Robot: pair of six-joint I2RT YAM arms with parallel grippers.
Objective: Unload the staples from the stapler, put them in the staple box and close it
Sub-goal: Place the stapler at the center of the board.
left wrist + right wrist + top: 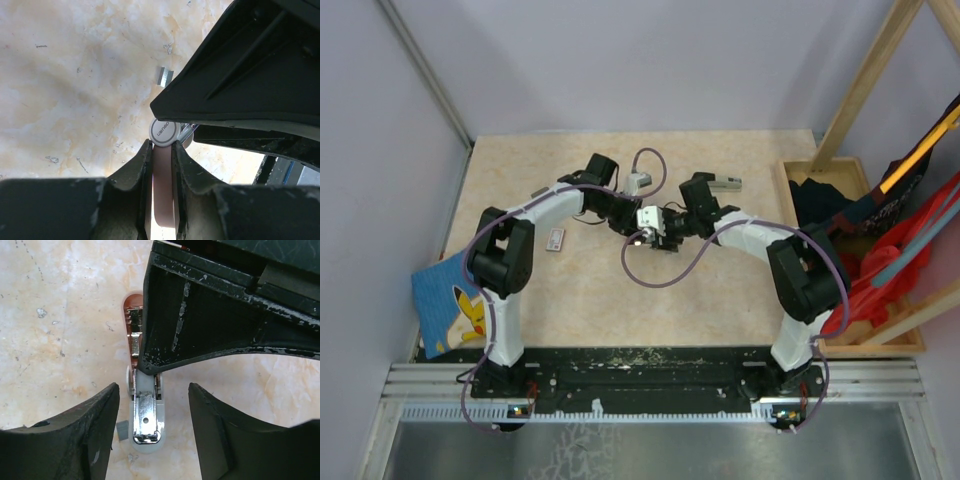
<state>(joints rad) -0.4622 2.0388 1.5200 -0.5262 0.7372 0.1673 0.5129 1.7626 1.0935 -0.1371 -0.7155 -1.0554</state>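
Between R gripper (153,388) fingers, set apart: stapler (144,415), likely light, stiff, slick; L gripper (162,146) clamped on it. Grip flat sides.

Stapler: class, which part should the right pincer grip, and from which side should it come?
The stapler's free white tip, from the end on. The left pincer clamps the far part, and the right pincer's open fingers flank this slim tip, so closing on its long sides looks best.
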